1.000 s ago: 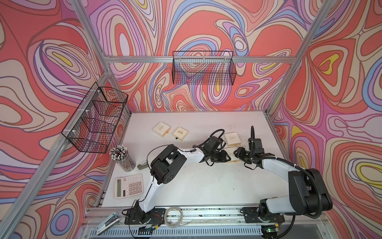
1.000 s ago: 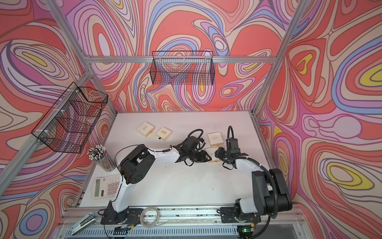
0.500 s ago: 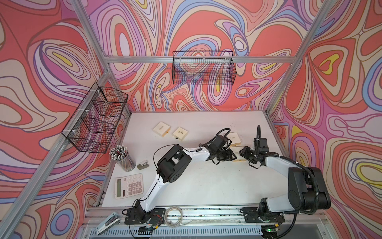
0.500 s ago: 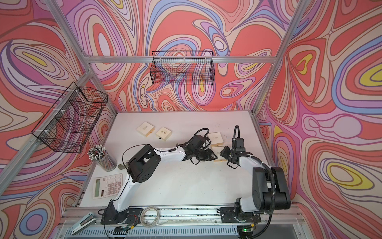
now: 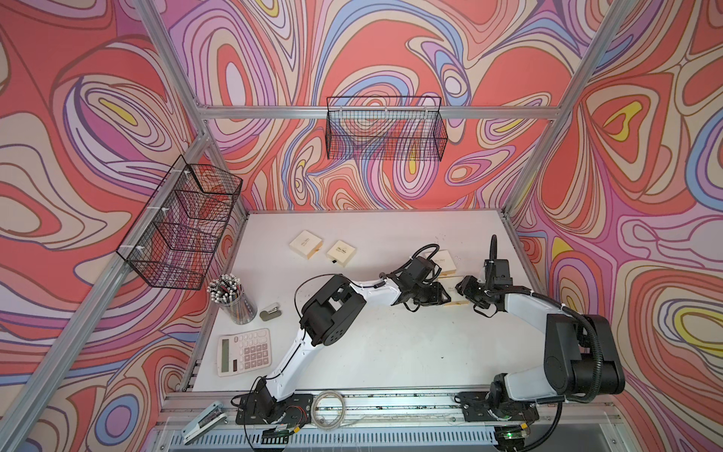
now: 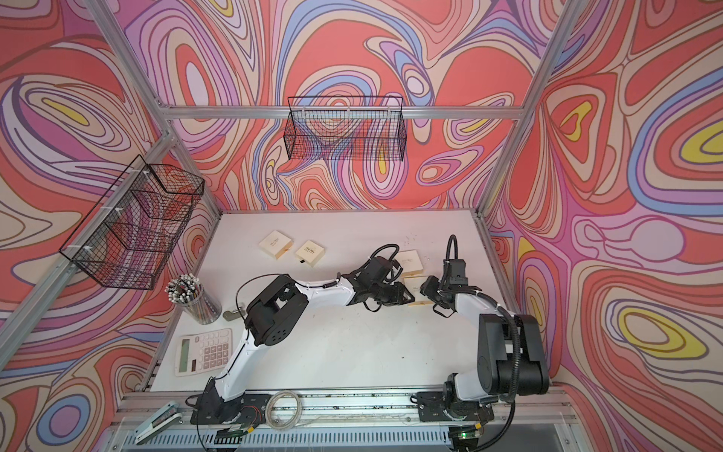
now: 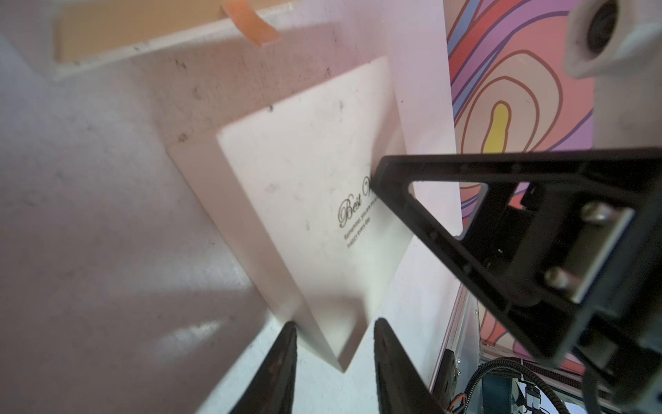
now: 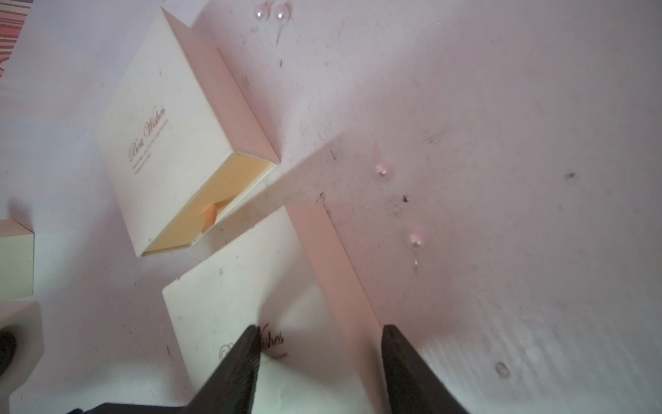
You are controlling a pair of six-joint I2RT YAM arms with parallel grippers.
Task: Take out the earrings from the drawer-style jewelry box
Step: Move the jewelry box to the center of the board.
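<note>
A shut cream jewelry box (image 5: 455, 287) (image 6: 415, 283) lettered "Best Wishes" lies between my two grippers. My left gripper (image 7: 335, 326) (image 5: 446, 295) is shut on one corner of it (image 7: 311, 200). My right gripper (image 8: 320, 328) (image 5: 465, 289) stands open over the opposite edge (image 8: 233, 315), one finger on the lid, the other beside the side wall. Just behind lies a second box (image 8: 172, 136) (image 5: 442, 261) with its orange-fronted drawer shut. Pearl earrings lie loose on the table: one (image 8: 381, 170), another (image 8: 415, 239), and a pair (image 8: 272, 14) past the second box.
Two more cream boxes (image 5: 306, 243) (image 5: 341, 252) sit at the back left. A pencil cup (image 5: 234, 299), a small grey stapler (image 5: 270, 312) and a calculator (image 5: 244, 351) line the left side. Wire baskets (image 5: 385, 129) (image 5: 184, 223) hang on the walls. The table's right rail (image 5: 520, 254) runs close to my right gripper.
Both arms have shifted right and a little toward the back, and the box between them has moved along. The right jaws have parted slightly.
</note>
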